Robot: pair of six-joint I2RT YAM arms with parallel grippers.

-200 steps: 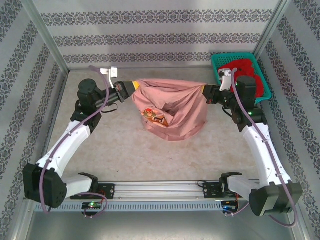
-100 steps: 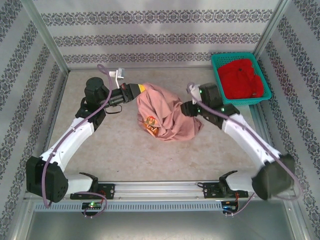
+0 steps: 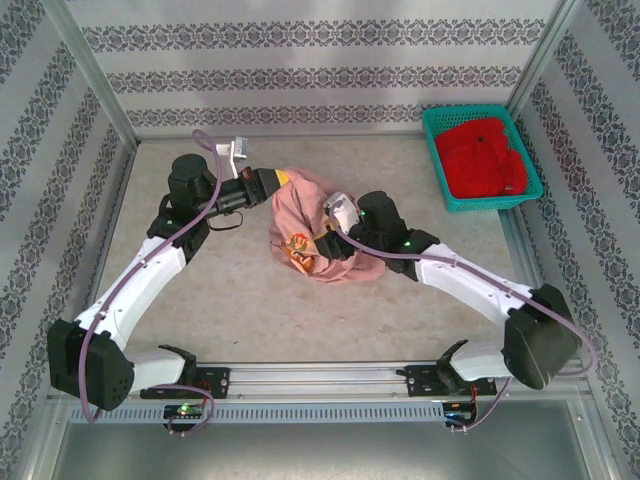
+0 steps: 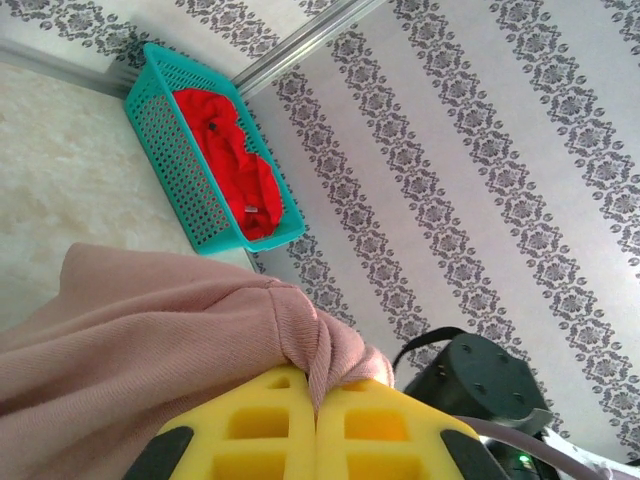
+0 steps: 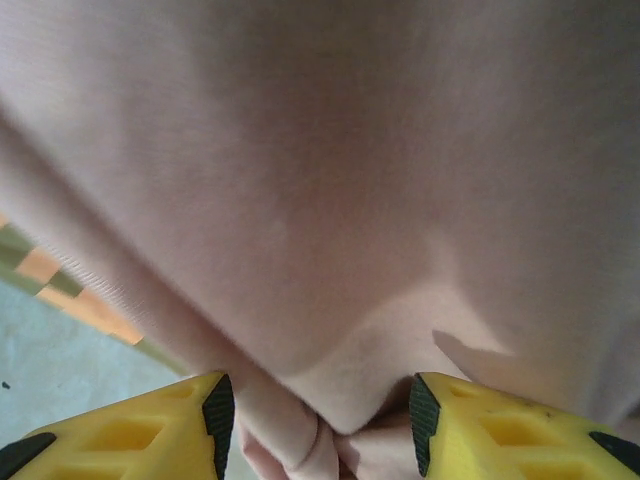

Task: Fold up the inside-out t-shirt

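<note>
Against the t-shirt (image 3: 300, 203), the right gripper (image 5: 315, 412) has swung inward, opened.

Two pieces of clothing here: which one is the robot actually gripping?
The pink t-shirt bunched mid-table; the left gripper pinches a fold of it. The red garment lies apart in the teal basket.

Item count, by kind. Salmon-pink t-shirt (image 3: 300, 205): one, bearing one orange-red printed mark (image 3: 300, 243). Red garment (image 3: 482, 160): one. Garments in total: two. Teal basket (image 3: 436, 160): one. Robot arms: two, namely one left arm (image 3: 140, 280) and one right arm (image 3: 470, 285). Counter (image 3: 220, 290): one. Cameras giving pictures: three.
</note>
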